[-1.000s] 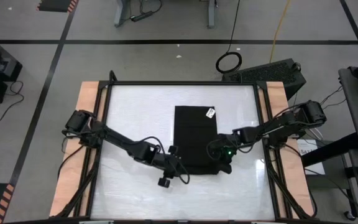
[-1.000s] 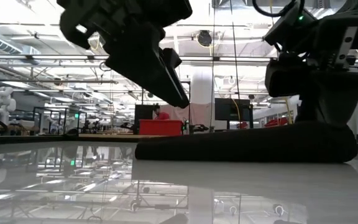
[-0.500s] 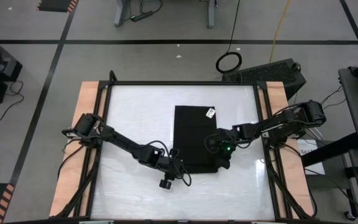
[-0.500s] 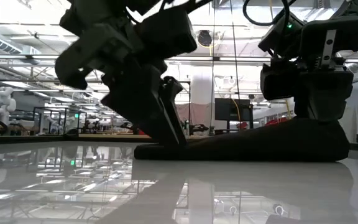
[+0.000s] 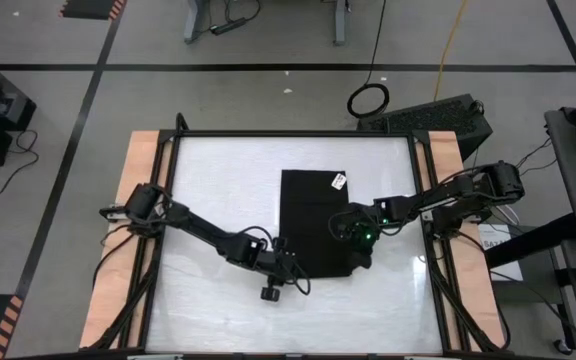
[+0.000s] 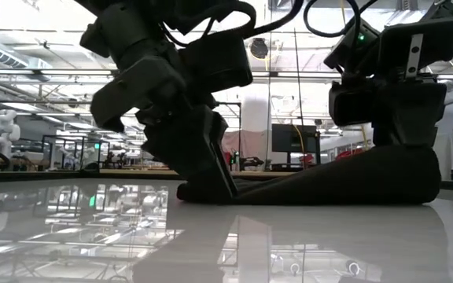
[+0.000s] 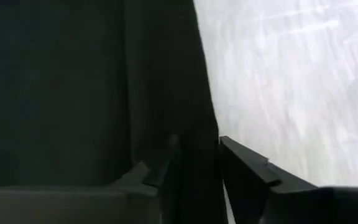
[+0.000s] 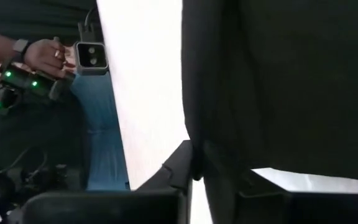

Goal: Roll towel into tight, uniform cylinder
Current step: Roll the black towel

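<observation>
The black towel (image 5: 313, 215) lies spread flat in the middle of the white table, its white tag (image 5: 338, 181) at the far right corner. My left gripper (image 5: 290, 268) is down at the towel's near left corner, closing on the cloth (image 7: 197, 177). My right gripper (image 5: 356, 255) is at the near right corner, shut on the cloth (image 8: 216, 174). In the low view the towel (image 6: 313, 185) is thin at the left end and rises toward my right gripper (image 6: 392, 145). My left gripper has the towel's left edge (image 7: 205, 146) near the near corner between its two fingers. The fingers slant down from the table's left. That corner (image 6: 203, 190) stays low at the tabletop. One layer or several, I cannot tell. My right gripper pinches the towel's right edge (image 8: 194, 140) near the near corner between its two fingers, slanting down from the table's right. That end of the cloth (image 6: 403, 161) is raised off the table, and the rest slopes down to the tabletop.
Bare white tabletop (image 5: 218, 190) lies on all sides of the towel, inside a black frame with wooden side strips (image 5: 143, 160). Beyond the table edge, the right wrist view shows a small grey camera box (image 8: 92, 56) and a person's hand (image 8: 42, 56) on a device.
My left gripper has come down from above the table onto the towel's near left corner and now has the edge between its fingers. The towel's far part has stayed flat in place.
</observation>
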